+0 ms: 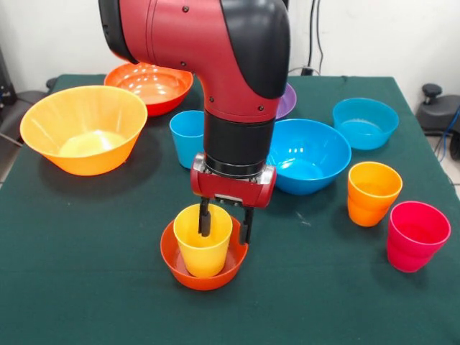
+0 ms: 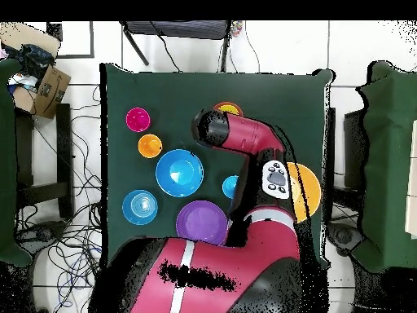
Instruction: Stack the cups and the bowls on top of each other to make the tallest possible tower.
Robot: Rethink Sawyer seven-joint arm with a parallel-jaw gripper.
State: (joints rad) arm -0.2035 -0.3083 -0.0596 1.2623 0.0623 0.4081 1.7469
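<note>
My hand (image 1: 226,224): directly above the yellow cup (image 1: 203,241), fingers apart and straddling the cup's far rim, one finger (image 1: 205,218) dipping inside the cup, the other just outside the rim on the side toward the orange cup; I cannot tell whether either touches the wall. Yellow cup: upright, seated inside the small red-orange bowl (image 1: 188,273) at the near middle of the green tabletop (image 1: 86,287); this pair is the only stack so far. Blue cup (image 1: 186,134): upright, just behind my hand, partly hidden by my arm. Large blue bowl (image 1: 313,154): beside my wrist, across the arm from the blue cup. Teal bowl (image 1: 365,122): behind the large blue bowl, apart from it. Purple bowl (image 1: 287,102): only an edge shows past my arm in the front view; the overhead view shows it whole (image 2: 201,222). Orange cup (image 1: 372,192) and red cup (image 1: 416,235): upright, standing near each other, well apart from my hand. Light orange bowl (image 1: 83,129): large, on the opposite side of the tabletop. Medium red-orange bowl (image 1: 149,86): behind the light orange bowl, close to it.
</note>
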